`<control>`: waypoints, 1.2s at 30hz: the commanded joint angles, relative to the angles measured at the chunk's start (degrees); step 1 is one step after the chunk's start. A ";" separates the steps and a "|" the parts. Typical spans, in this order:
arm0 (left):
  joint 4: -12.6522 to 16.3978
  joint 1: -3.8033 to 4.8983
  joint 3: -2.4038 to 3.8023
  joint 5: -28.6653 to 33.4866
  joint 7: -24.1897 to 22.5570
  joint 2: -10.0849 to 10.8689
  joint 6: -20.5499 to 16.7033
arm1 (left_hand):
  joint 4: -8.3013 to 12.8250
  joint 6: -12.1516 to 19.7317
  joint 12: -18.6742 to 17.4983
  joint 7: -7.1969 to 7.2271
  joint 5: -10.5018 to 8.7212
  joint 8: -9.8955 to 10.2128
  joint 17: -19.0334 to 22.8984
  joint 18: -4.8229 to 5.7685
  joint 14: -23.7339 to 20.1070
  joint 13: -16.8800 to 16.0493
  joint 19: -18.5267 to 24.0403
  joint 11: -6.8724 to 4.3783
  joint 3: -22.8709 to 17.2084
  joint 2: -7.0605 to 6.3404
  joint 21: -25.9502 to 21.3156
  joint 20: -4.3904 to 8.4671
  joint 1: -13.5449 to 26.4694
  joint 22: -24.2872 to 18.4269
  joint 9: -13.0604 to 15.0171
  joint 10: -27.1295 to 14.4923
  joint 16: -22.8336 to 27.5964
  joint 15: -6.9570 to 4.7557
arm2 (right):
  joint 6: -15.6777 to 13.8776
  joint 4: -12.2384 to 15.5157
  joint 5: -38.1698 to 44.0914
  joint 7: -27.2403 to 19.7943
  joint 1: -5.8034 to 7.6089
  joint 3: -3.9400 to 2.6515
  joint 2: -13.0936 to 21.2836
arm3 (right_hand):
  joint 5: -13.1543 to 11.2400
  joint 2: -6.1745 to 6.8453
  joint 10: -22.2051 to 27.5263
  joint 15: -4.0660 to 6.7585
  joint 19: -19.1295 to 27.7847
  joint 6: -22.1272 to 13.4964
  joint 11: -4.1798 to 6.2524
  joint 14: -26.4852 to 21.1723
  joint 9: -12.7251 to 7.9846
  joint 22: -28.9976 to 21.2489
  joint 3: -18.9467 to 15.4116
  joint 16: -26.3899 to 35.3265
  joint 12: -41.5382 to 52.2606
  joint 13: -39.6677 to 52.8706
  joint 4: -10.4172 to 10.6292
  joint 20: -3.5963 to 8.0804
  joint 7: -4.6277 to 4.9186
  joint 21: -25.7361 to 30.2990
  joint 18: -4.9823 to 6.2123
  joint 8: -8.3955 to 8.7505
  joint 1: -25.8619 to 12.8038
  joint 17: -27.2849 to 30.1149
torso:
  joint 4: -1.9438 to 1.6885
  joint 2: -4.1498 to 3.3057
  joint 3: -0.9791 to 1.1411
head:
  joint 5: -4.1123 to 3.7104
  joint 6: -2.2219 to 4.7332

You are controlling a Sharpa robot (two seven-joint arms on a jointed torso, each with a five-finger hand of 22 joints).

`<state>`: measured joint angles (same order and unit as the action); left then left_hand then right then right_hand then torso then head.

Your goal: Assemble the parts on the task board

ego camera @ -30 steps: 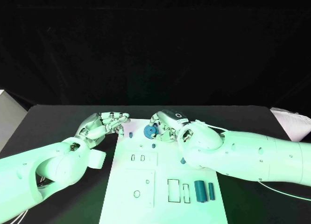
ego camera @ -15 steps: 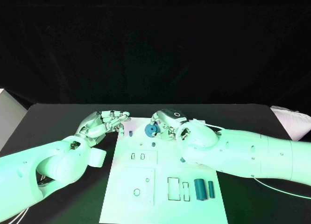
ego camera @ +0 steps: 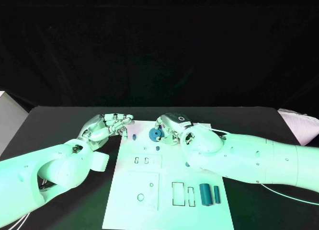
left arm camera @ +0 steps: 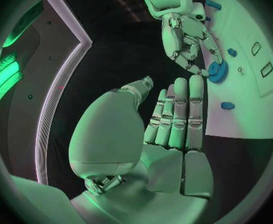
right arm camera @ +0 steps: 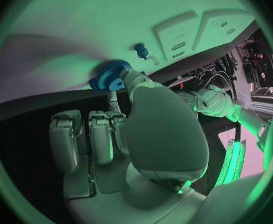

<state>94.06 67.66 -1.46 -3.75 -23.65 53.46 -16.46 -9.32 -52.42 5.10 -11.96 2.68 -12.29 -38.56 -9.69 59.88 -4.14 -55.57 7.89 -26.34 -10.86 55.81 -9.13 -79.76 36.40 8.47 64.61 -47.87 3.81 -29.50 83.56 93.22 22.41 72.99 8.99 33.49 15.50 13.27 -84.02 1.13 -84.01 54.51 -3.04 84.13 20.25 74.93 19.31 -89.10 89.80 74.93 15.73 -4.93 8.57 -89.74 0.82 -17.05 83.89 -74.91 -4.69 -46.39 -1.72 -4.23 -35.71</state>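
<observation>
In the head view, a blue gear (ego camera: 155,134) is held by the right hand (ego camera: 175,127) at the upper end of the task board (ego camera: 135,191), a little below the centre of the frame; the fingers are closed on its rim. The left hand (ego camera: 106,125) is seen just left of the board's upper left corner, well apart from the gear, with its fingers together and nothing grasped. Two blue cylinders (ego camera: 209,195) are lying in the lower right part of the board.
</observation>
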 commanded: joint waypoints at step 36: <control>0.04 0.12 0.05 -0.10 -0.10 0.06 1.01 | 0.08 0.44 0.05 0.06 0.17 0.41 0.13 -0.86 -0.59 0.07 0.46 0.09 -0.31 0.17 0.35 -0.07 0.34 0.09 0.08 -0.38 -0.34 0.01 | 4.65 0.82 -5.30 0.07 -0.43 0.27 2.07 | -2.01 -4.66 -3.10 -1.53 -5.99 -2.49 -1.56 5.27 -3.40 15.07 -11.27 -0.14 -2.22 12.07 1.04 -1.44 0.69 -0.26 -0.82 5.76 -12.74 -12.48 | 0.02 -0.06 0.06 | 0.14 -0.28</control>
<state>93.99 67.66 -1.46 -3.76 -23.45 53.57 -16.42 -9.32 -52.42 5.10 -11.96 2.68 -12.06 -38.49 -9.69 59.68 -4.14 -55.57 7.89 -26.34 -10.86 55.81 -9.13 -79.75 36.43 8.49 64.61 -47.87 4.01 -27.65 84.37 88.55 21.77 72.83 9.11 35.39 13.31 9.12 -84.01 -0.22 -84.01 52.05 -4.28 83.83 16.96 74.91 7.76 -89.10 87.58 74.91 16.82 -5.97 9.80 -89.74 0.82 -11.53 71.25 -74.94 -4.66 -46.43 -1.68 -4.13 -35.94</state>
